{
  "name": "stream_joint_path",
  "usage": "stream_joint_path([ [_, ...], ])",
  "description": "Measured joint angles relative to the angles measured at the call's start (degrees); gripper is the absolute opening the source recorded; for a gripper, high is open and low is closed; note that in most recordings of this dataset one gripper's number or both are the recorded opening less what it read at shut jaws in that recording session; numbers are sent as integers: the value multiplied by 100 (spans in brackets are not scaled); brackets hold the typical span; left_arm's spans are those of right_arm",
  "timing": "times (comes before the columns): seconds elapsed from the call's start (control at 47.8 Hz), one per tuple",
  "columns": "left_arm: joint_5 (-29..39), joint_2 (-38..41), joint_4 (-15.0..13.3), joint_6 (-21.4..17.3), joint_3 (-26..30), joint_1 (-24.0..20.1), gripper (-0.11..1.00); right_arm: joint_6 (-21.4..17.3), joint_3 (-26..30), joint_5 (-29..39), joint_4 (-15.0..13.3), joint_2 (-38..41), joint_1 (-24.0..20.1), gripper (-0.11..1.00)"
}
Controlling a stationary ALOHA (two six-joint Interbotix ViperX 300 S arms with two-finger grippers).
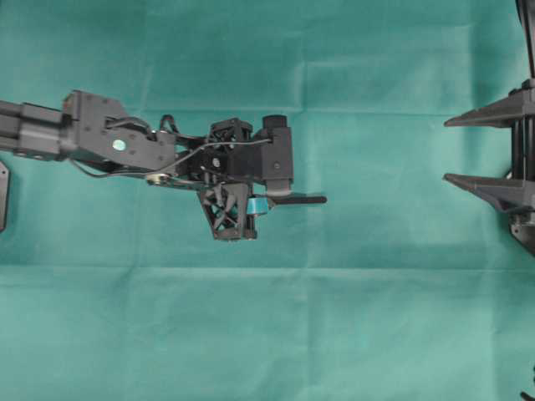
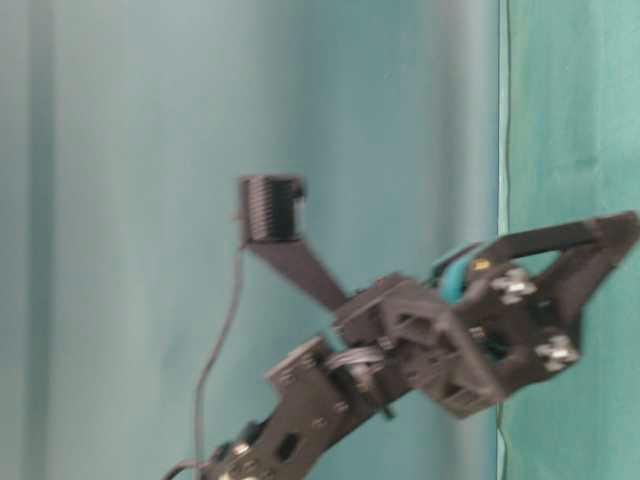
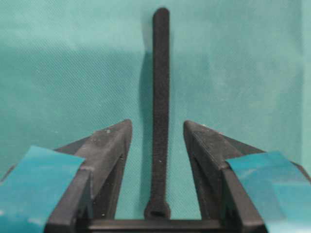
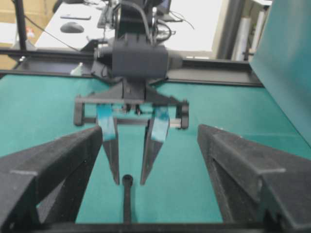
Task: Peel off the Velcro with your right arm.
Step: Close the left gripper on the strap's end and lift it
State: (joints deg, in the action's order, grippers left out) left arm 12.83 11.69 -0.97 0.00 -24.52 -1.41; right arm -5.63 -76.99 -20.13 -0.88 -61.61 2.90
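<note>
The Velcro (image 1: 305, 200) is a thin black strip lying flat on the green cloth. In the left wrist view the Velcro (image 3: 160, 97) runs straight away between the two teal-taped fingers, its rounded end near the palm and a gap on each side. The left gripper (image 1: 266, 200) points down over it, open. From the right wrist view the Velcro (image 4: 127, 196) lies on the cloth, its rounded end just below the left gripper (image 4: 130, 181). The right arm's gripper (image 1: 456, 150) waits at the right edge, open wide and empty, well short of the strip.
Green cloth (image 1: 267, 334) covers the table, with a crease across it. A dark plate (image 1: 2, 196) shows at the left edge. A black frame rail (image 4: 218, 77) and a green backdrop panel (image 4: 286, 58) stand behind the left arm.
</note>
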Motion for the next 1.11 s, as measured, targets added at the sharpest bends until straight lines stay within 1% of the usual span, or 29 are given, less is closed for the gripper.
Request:
stream_joint_path([
  [0.502,0,598,0,0,141,18,45,0,-44,-26,0,-9,0,54],
  [0.857,-9,677,0,0,158,0,44,0,-44,-35,0,0,0,54],
  [0.941,9,677,0,0,158,0,37,0,-44,-35,0,-9,0,54],
  [0.983,44,677,0,-9,158,-9,29,0,-44,-35,0,-9,-9,54],
  [1.045,105,677,0,-35,167,-9,15,0,-44,-35,0,-9,0,54],
  [1.087,149,677,0,-35,176,-9,10,0,-44,-35,0,-18,0,54],
  [1.108,176,677,0,-35,185,-9,10,0,-44,-35,0,-26,0,54],
])
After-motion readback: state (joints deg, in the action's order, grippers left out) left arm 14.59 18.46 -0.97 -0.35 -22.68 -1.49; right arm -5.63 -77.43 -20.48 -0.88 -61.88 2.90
